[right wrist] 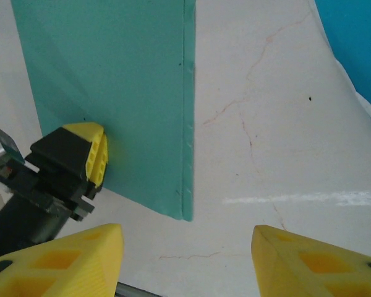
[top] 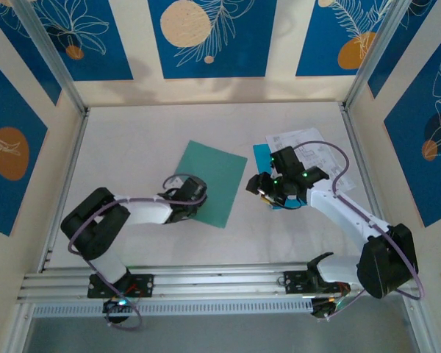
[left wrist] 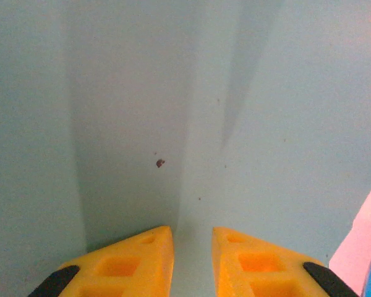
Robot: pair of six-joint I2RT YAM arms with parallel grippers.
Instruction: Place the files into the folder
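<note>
Where one folder point(top: 213, 173) and one blue sheet point(top: 261, 156) lie, left gripper point(left wrist: 191, 238) barely parted, right gripper point(right wrist: 187, 234) wide, empty.

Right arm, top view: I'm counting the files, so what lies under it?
A sky-blue sheet and printed white sheets lie under it. The right arm covers their near parts, so their count is hidden.

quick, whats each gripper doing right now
left gripper: fingers nearly together at the edge of the flat teal paper folder, grip cannot be told
right gripper: open, holding nothing
</note>
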